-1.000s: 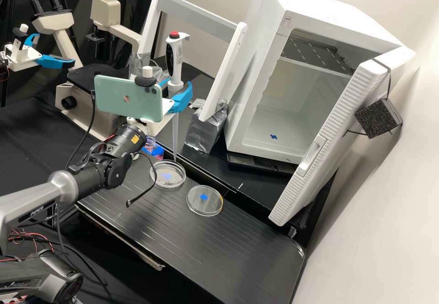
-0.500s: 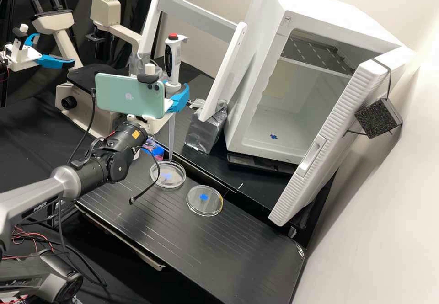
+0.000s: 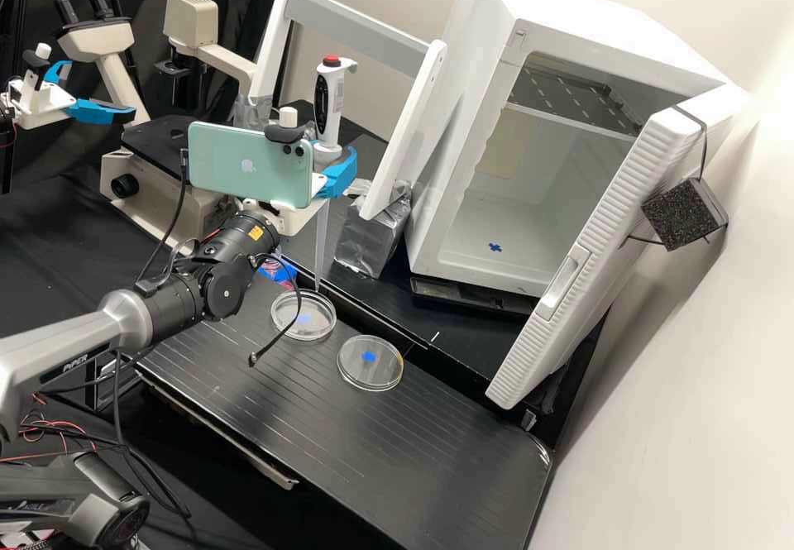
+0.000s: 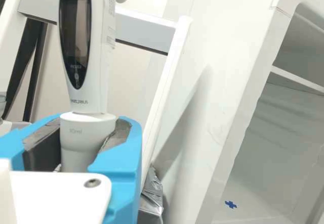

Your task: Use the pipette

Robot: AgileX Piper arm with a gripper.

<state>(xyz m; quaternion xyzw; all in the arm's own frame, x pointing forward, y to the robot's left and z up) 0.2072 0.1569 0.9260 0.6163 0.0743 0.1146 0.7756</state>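
Observation:
In the high view my gripper is shut on the white pipette, which stands close to upright with its red button on top. The pipette's long clear tip points down, its end by the back rim of the left petri dish; whether it touches is hard to tell. A second petri dish lies to the right on the black bench. In the wrist view my gripper has its blue fingers on both sides of the lower collar of the pipette.
A white incubator with its door open stands at the right. The white frame rises on a foil-wrapped block behind the dishes. A microscope and a small blue-and-pink box are at the left.
The gripper and pipette first shifted slightly left, then moved back right and a little up. The dishes have stayed in place.

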